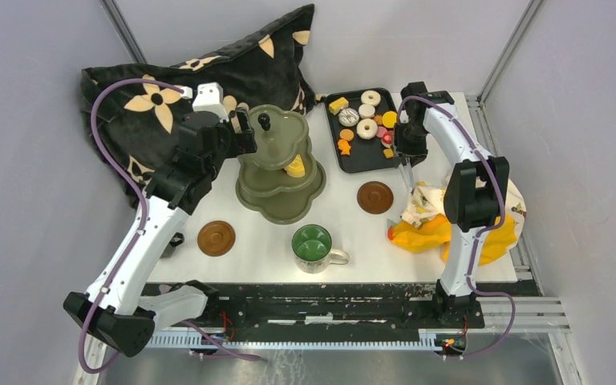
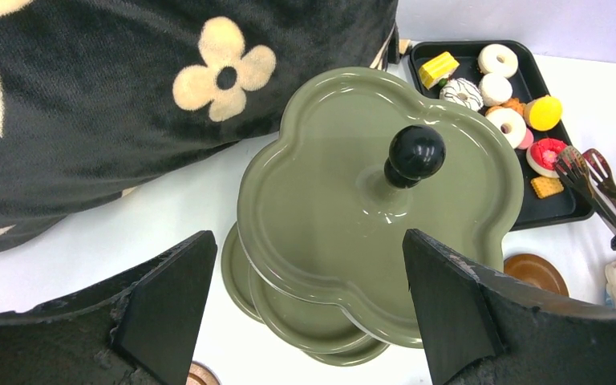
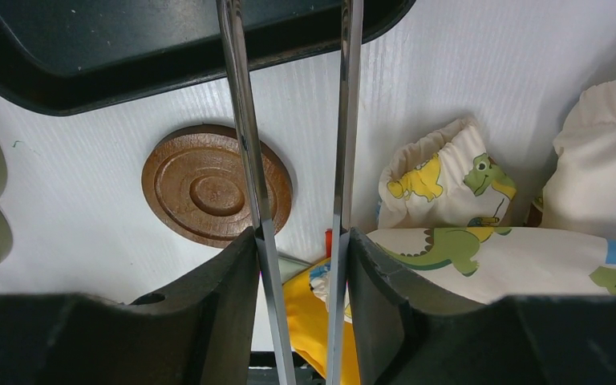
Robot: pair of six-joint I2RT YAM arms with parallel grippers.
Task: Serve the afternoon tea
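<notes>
Pastries (image 1: 366, 120) fill the black tray (image 1: 354, 164) right of the stand (image 1: 277, 192); only the top view shows one yellow cake (image 1: 294, 168) on its middle tier. Left end effector (image 2: 305, 241) gapes wide, empty, above the stand's top; right end effector (image 3: 301, 241) clamps tongs (image 3: 241, 120).

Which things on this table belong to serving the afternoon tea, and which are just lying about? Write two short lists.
Belong to the job:
three-tier stand
toy pastries
mug
saucers
tongs, the tool gripped by the right gripper

Just lying about:
black flowered pillow
yellow cloth
dinosaur-print cloth
</notes>
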